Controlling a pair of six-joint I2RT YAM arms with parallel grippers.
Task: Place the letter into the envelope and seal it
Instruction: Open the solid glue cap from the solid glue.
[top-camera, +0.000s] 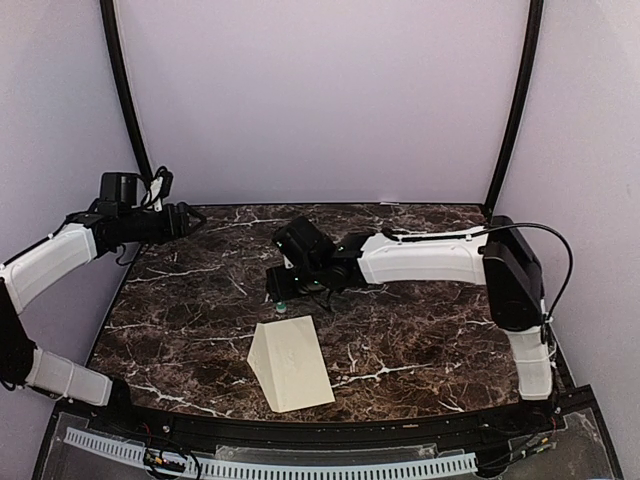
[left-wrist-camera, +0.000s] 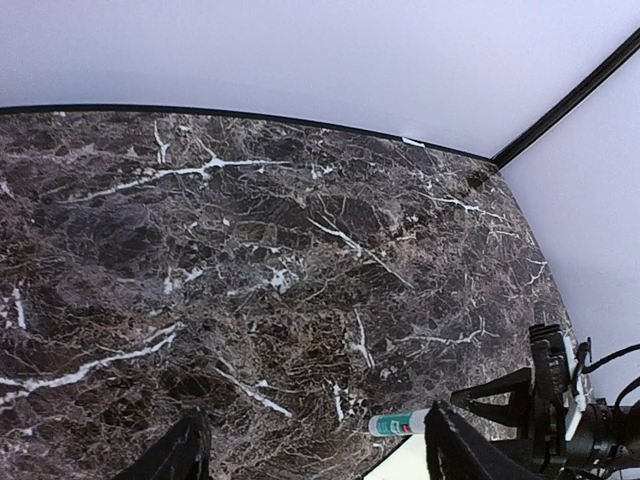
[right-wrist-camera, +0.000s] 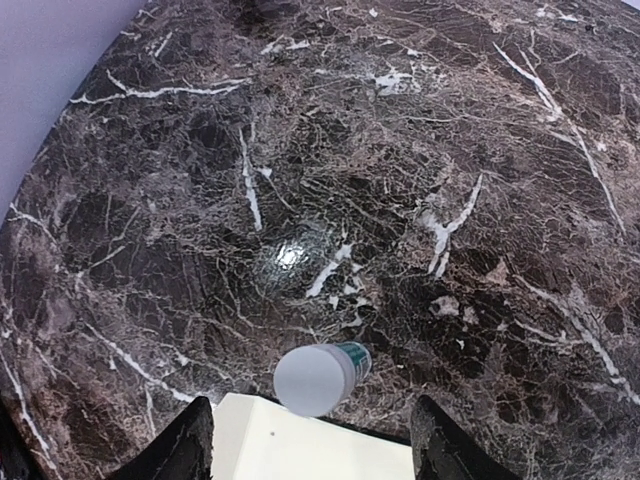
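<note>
Dark marble table (top-camera: 420, 320) held the envelope (top-camera: 290, 362) toward six o'clock. No separate letter showed, so it was probably inside. Right gripper (top-camera: 283, 292) hung, fingers apart, over a glue stick (top-camera: 282, 307) at the envelope's twelve o'clock edge. Left gripper (top-camera: 190, 218) stood spread and empty at ten o'clock. Sealing seemed in hand; the next move called for closing squarely on the stick.

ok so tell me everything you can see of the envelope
The envelope is plain pale cream paper, a rectangle lying flat and slanted on the dark marble table, near its front edge. A crease along its left side sets off a narrow triangular strip, likely the flap. A faint mark shows mid-sheet. Nothing grips it. The open right gripper hangs over its far end, where a glue stick lies; whether that touches it I cannot tell.
</note>
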